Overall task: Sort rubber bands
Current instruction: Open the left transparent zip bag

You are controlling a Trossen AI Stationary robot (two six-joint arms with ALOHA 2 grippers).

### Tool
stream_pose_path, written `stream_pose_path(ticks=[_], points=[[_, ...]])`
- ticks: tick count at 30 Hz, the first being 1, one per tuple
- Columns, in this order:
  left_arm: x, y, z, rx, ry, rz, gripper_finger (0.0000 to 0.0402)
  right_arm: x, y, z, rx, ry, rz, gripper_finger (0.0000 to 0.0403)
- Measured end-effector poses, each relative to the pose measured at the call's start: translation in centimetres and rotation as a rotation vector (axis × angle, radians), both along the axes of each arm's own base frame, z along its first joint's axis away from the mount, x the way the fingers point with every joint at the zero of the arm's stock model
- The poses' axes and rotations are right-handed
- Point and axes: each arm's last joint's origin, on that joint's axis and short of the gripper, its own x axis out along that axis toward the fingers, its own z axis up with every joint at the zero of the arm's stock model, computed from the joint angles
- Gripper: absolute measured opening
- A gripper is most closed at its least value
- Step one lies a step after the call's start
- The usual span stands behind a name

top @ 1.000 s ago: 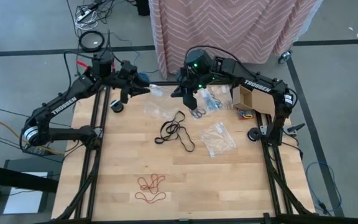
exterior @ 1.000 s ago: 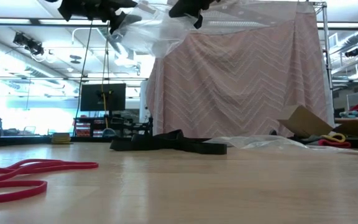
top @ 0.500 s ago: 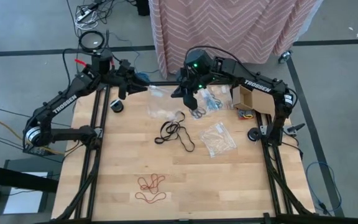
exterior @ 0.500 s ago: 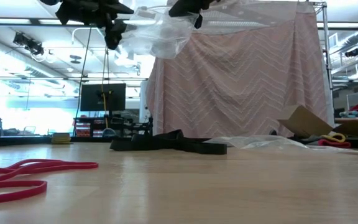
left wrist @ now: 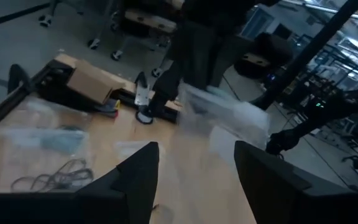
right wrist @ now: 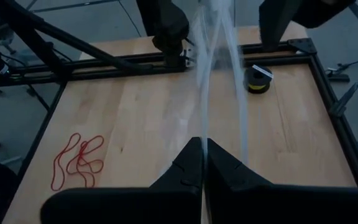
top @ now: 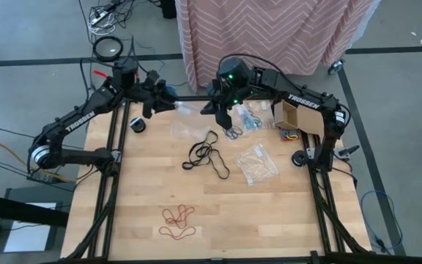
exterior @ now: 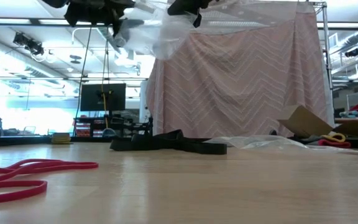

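A clear plastic bag (top: 187, 109) hangs in the air over the table's far edge, with my right gripper (right wrist: 204, 155) shut on it. My left gripper (left wrist: 197, 180) is open at the bag's other end (left wrist: 224, 116), and its two fingers (right wrist: 164, 25) stand on either side of the bag. Black rubber bands (top: 206, 155) lie at mid-table. Red rubber bands (top: 177, 221) lie near the front edge. Teal-blue bands (top: 252, 118) lie at the far right, seemingly inside a clear bag. My right gripper pinches the bag's near edge (right wrist: 204, 135) between its two shut fingers, coming from the table's right and slanting down. The bag is lifted clear of the table and stretches away toward my left gripper. My left gripper: I cannot tell whether its open fingers touch the bag.
Two more clear bags (top: 256, 163) (top: 187, 132) lie flat on the wood. A cardboard box (top: 292, 114) stands at the far right. Black rolls sit at the left (top: 136, 125) and right (top: 299, 158) rails. A pink curtain (exterior: 241, 74) hangs behind the table.
My left gripper has rolled a little at the bag's end. The loose part of the bag has gathered and shifted toward it. My right gripper has kept still and shut.
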Motion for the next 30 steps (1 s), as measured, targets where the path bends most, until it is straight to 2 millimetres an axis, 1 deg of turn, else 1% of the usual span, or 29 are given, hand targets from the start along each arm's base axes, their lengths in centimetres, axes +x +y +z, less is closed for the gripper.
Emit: stream_pose_path(ticks=[6,13,16,22,30], points=[[-0.1,0.1,-0.1,-0.056,-0.003,-0.057,0.0219,0.0,-0.1,0.0,-0.004,0.002,-0.01,0.0],[-1.9,1.7,-0.5,-0.09,0.02,0.018,0.0218,-0.1,-0.4,0.0,0.0,0.004,-0.024,0.0],[-2.1,1.9,-0.4,-0.095,0.015,0.01,0.0218,-0.1,-0.4,0.0,0.0,0.004,-0.023,0.0],[-2.0,1.7,-0.2,-0.087,-0.007,-0.021,0.0218,-0.1,-0.4,0.0,0.0,0.004,-0.023,0.0],[-0.7,0.7,0.2,-0.072,-0.022,-0.063,0.0218,-0.1,-0.4,0.0,-0.001,0.003,-0.024,0.0]])
